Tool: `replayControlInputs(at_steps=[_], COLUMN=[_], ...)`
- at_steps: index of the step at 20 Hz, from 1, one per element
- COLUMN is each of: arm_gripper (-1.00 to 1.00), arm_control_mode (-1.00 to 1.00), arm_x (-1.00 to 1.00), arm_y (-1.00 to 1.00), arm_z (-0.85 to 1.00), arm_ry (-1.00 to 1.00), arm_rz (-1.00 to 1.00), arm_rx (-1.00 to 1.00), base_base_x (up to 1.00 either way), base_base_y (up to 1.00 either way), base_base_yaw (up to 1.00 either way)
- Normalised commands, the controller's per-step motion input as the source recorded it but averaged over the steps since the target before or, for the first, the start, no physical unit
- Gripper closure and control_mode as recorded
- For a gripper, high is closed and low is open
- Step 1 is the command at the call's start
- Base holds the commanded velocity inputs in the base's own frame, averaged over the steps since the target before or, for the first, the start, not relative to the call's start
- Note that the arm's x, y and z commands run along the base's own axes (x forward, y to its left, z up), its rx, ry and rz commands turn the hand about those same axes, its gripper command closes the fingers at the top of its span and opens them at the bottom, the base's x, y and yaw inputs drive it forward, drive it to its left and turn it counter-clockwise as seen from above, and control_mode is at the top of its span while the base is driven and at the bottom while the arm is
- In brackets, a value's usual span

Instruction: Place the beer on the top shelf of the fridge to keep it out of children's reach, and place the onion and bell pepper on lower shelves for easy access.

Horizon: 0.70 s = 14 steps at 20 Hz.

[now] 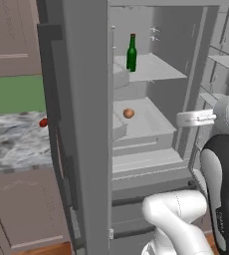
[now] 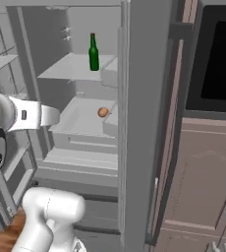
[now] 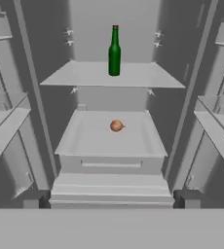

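Inside the open fridge (image 3: 31,97), the beer (image 3: 114,51) is seen standing upright on the top shelf (image 3: 75,78), toward its back and near the middle, so that part of the task can be judged done. On the tray-like plate of the lower shelves (image 3: 84,141), the onion (image 3: 116,126) is found resting, which settles the second item as well. The bell pepper (image 1: 43,122) is left outside: a small red shape is glimpsed on the marbled counter (image 1: 12,144) to the left of the fridge door (image 1: 86,124), partly hidden by the door's edge. The gripper (image 1: 186,119) is held in front of the shelves with its fingers spread wide and nothing between them. By this reckoning two of three placements are finished; the pepper is yet to be fetched from the counter and set on a lower shelf.
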Motion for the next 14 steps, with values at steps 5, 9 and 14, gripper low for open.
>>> replayControlInputs(at_steps=[5, 9, 14], arm_gripper=[-1.00, -1.00, -1.00], arm_control_mode=[1.00, 1.00, 1.00], arm_x=[0.00, 0.00, 0.00], arm_y=[0.00, 0.00, 0.00], arm_z=[0.00, 0.00, 0.00], arm_ry=[0.00, 0.00, 0.00], arm_rz=[0.00, 0.00, 0.00], arm_rx=[0.00, 0.00, 0.00], base_base_x=[-0.88, -0.44, -0.13], base_base_y=[0.06, 0.47, 0.79], base_base_yaw=[0.01, 0.06, 0.06])
